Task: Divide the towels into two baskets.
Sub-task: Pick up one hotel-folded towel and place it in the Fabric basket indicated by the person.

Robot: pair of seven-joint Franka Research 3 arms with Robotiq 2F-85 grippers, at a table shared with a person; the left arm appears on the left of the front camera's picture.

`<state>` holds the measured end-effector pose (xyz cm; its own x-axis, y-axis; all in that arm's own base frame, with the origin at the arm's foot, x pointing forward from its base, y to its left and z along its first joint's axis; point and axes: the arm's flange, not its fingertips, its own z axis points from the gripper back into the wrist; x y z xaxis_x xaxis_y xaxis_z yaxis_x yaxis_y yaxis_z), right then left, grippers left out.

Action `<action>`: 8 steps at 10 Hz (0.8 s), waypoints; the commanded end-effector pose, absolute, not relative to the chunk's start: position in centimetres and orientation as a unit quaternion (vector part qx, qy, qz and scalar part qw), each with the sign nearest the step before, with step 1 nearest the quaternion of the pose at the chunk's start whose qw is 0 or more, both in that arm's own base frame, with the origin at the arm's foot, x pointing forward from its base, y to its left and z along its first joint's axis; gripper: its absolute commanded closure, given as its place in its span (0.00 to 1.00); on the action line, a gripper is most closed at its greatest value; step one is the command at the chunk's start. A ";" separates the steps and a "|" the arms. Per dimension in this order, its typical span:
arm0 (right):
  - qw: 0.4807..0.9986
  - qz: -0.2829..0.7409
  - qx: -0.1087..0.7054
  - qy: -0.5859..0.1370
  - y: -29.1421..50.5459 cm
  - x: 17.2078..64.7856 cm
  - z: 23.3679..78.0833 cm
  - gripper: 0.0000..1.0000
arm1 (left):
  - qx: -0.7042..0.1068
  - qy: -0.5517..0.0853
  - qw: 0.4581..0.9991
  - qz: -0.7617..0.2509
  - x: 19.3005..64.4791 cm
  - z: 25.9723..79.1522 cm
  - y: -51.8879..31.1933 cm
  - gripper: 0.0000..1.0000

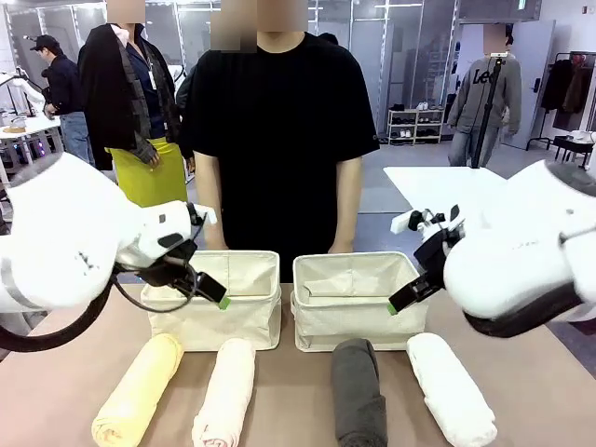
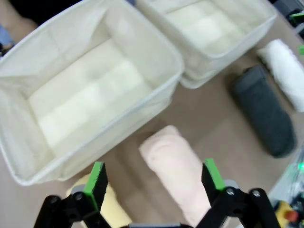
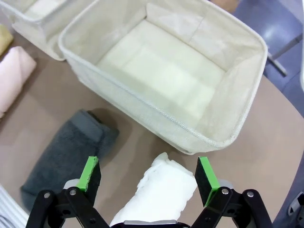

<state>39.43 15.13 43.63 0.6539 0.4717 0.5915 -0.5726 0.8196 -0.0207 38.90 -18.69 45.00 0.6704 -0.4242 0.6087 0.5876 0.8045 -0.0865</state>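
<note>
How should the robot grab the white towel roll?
Probably around the middle of the white towel, coming straight down from above, with the jaws across its narrow width. It is a soft roll lying flat on the table, with free space along both long sides.

Left basket, right basket empty, narrowly apart; yellow towel, pink towel, grey towel, white towel rolled, nearside.

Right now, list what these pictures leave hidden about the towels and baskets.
1. Yellow towel: left wrist view, mostly behind the left gripper finger and cut by the bottom edge.
2. White towel: right wrist view, near end behind the right gripper.
3. Dark grey towel: front view, near end cut by the bottom edge.
4. Left basket and right basket floors: front view, behind their near walls.
</note>
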 end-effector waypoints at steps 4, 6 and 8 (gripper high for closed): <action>0.861 0.262 0.333 -0.280 7.3 35.9 47.9 0.00 | -0.318 -0.299 0.869 -0.234 36.1 50.4 -11.6 0.00; 0.823 0.241 0.431 -0.282 3.9 34.2 48.3 0.00 | -0.361 -0.326 0.849 -0.205 34.0 51.0 -8.6 0.00; 0.804 0.190 0.477 -0.300 -1.3 31.7 48.1 0.00 | -0.395 -0.365 0.827 -0.163 30.2 51.9 -4.2 0.00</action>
